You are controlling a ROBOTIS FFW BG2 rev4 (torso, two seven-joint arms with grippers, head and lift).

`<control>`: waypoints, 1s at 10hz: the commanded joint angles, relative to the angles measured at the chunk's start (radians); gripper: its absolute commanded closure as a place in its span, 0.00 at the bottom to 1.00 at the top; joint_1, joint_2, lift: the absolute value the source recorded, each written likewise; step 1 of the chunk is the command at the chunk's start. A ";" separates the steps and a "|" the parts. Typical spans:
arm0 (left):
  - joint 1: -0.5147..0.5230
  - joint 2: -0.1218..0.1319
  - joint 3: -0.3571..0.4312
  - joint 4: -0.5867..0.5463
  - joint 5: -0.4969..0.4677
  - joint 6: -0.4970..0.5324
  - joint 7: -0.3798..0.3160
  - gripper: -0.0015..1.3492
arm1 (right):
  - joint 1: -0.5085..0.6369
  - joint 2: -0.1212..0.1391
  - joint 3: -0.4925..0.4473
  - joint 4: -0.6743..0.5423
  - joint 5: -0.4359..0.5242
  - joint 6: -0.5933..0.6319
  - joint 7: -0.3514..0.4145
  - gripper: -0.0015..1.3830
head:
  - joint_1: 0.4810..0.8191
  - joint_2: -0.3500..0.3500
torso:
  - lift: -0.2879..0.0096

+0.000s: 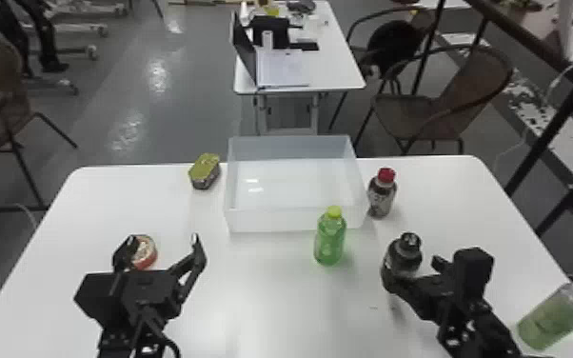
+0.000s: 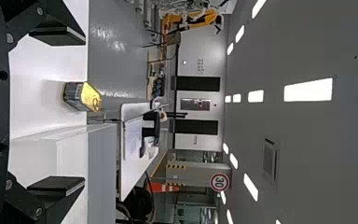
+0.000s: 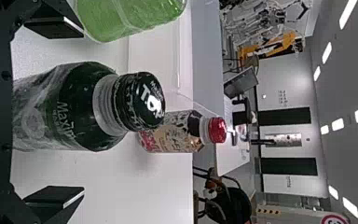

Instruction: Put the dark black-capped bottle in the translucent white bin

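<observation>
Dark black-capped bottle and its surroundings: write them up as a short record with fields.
target: dark black-capped bottle, upright on the table, outside the bin
right gripper: open, fingers on either side of the target
left gripper: open, holding nothing
destination: translucent white bin, at the table's far edge
in front of bin: green bottle
right of bin: red-capped bottle
left of bin: yellow-topped tin

White table (image 1: 257, 304) with bin (image 1: 271, 221), yellow-topped tin (image 1: 206, 165), round red tin (image 1: 146, 257), four bottles (image 1: 330, 243)
</observation>
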 commanded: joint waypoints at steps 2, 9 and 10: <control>0.002 0.000 0.002 0.000 0.000 0.000 -0.002 0.17 | -0.060 -0.002 0.000 0.065 0.034 0.000 0.012 0.11 | 0.63 0.51 | 0.84; 0.002 -0.014 0.011 0.006 -0.003 -0.003 -0.014 0.17 | 0.006 -0.005 0.000 -0.088 0.004 0.083 0.074 0.52 | 0.63 0.52 | 0.84; 0.006 -0.014 0.012 0.006 -0.003 -0.003 -0.014 0.17 | 0.049 -0.009 -0.003 -0.189 -0.024 0.135 0.077 0.52 | 0.63 0.53 | 0.84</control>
